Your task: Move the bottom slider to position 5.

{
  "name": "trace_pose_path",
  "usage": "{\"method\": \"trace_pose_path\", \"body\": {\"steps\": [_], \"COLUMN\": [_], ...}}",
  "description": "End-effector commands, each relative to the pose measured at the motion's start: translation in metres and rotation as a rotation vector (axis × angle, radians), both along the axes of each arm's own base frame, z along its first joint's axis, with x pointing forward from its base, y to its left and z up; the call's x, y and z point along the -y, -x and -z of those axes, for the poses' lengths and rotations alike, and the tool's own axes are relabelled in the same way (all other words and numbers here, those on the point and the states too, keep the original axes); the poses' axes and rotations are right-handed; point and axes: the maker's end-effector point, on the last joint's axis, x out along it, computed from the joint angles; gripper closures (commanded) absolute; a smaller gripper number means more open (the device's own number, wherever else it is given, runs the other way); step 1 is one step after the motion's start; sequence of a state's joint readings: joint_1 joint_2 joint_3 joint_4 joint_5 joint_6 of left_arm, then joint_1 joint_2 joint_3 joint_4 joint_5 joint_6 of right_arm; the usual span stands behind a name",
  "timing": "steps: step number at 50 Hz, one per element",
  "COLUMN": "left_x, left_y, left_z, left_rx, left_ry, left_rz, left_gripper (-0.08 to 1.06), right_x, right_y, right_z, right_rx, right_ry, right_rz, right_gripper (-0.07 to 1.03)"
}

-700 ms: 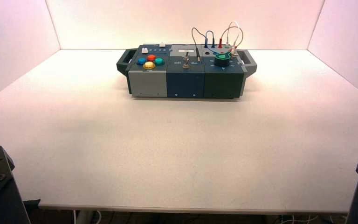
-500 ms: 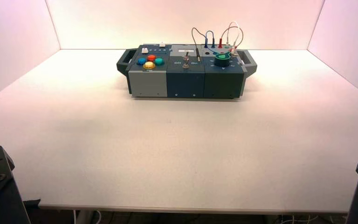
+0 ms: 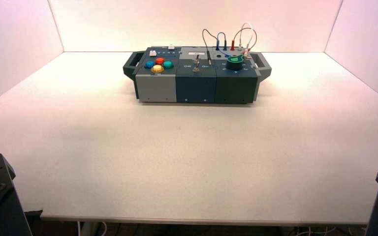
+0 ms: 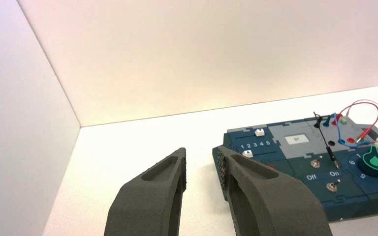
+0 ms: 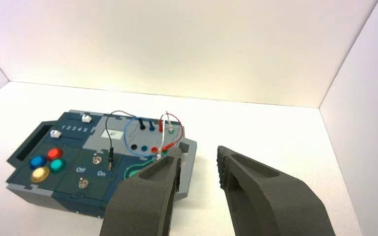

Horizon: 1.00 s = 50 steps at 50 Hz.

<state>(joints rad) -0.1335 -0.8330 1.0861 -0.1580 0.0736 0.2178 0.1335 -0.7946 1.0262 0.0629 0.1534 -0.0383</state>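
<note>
1. The bottom slider [image 3: 153, 53] was a tiny white knob on the far left part of the box [image 3: 195, 88], just behind the round buttons. In the left wrist view its knob [image 4: 248, 154] sat below the printed numbers 1 2 3 4 5, close to the 1.
2. The other white slider knob [image 3: 171, 47] sat a little farther back and more to the right, on its own track.
3. Near the bottom slider were four round buttons: blue [image 3: 149, 64], red [image 3: 160, 61], green [image 3: 168, 64] and yellow [image 3: 157, 69].
4. In the middle of the box stood a small metal switch [image 3: 196, 67] between the words Off and On.
5. On the right part of the box was a green knob [image 3: 235, 61], and behind it some wires [image 3: 229, 39] looped up in black, blue, red and white.
6. The box stood at the far side of the white table [image 3: 187, 147].
7. The left gripper [image 4: 204, 167] hung at the near left, well apart from the bottom slider and not touching the box. Its two fingers were spread apart with nothing between them.
8. The right gripper [image 5: 198, 164] hung at the near right, also well apart from the box. Its fingers were spread apart too and held nothing.
9. In the high view only the dark bases of both arms showed, at the near corners of the table.
</note>
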Motion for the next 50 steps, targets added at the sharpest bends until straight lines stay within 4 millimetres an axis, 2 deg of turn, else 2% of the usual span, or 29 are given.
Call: {"method": "trace_pose_path", "body": {"steps": [1, 8, 13, 18, 27, 37, 40, 43, 50], "left_x": [0.002, 0.004, 0.006, 0.008, 0.012, 0.017, 0.018, 0.019, 0.021], "left_y": [-0.003, -0.005, -0.007, -0.009, -0.013, -0.029, -0.036, -0.044, -0.058], "left_z": [-0.011, -0.016, -0.020, -0.023, -0.021, -0.017, -0.014, -0.012, -0.001], "left_rx": [0.002, -0.031, -0.060, -0.111, -0.216, -0.318, -0.339, -0.357, -0.395], "left_ry": [0.009, 0.011, 0.008, 0.005, 0.001, -0.011, -0.016, -0.020, -0.040], "left_rz": [0.004, 0.012, 0.020, 0.032, 0.049, 0.063, 0.066, 0.068, 0.076], "left_gripper": [0.59, 0.62, 0.70, 0.72, 0.76, 0.81, 0.83, 0.88, 0.94], "right_x": [-0.002, -0.004, -0.005, -0.005, -0.010, -0.023, -0.026, -0.031, -0.037], "right_y": [-0.003, -0.001, -0.001, 0.000, 0.003, 0.007, 0.007, 0.006, 0.003], "right_z": [-0.013, -0.014, -0.015, -0.017, -0.010, -0.003, -0.002, -0.002, -0.004], "right_rx": [0.006, -0.045, -0.069, -0.090, -0.160, -0.225, -0.240, -0.250, -0.252], "right_ry": [-0.013, -0.026, -0.020, -0.021, -0.012, 0.009, 0.014, 0.020, 0.028], "right_rz": [-0.002, -0.007, -0.012, -0.015, -0.034, -0.089, -0.102, -0.118, -0.141], "right_gripper": [0.57, 0.61, 0.70, 0.76, 0.81, 0.82, 0.85, 0.94, 0.98]}}
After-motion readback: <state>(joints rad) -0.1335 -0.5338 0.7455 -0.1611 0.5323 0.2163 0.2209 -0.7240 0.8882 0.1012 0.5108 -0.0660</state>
